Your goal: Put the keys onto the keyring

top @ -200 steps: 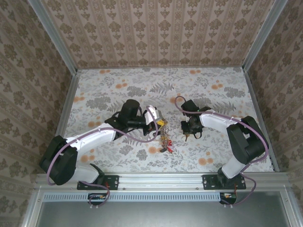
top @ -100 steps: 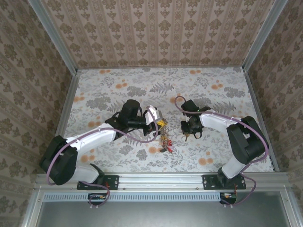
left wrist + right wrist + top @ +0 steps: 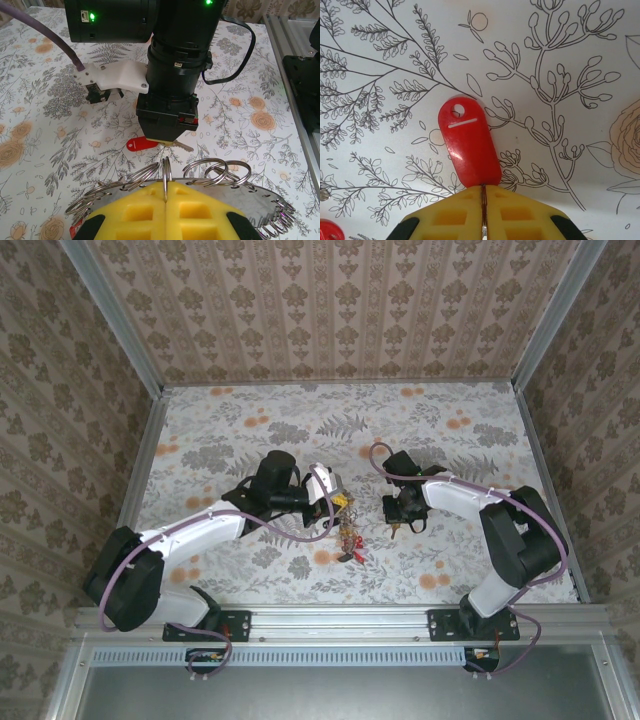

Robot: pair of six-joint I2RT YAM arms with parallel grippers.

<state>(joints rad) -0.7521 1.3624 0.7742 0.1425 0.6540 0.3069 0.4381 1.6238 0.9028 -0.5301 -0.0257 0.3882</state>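
L pincer was clamped tight on the keyring at the bottom of the left wrist cam. The yellow pads were pressed together with the toothed grey rim sticking out both sides. A bunch of thin wire loops stood up along that rim.

R pincer was pinched narrow on a red key, gripping the blade end at bottom centre of its own cam. The plastic head pointed up-frame w/ the little hole at the top, floral table behind it. Couldn't tell if the key was touching the table or not.

From the left wrist cam that same key sat mid-frame, just above the loops and under the black body of the other arm. It was close to the loops but didn't look threaded thru any.

Top cam had both pincers near the middle of the table, facing each other. A few more keys, some red, were bunched just below them, lower centre.
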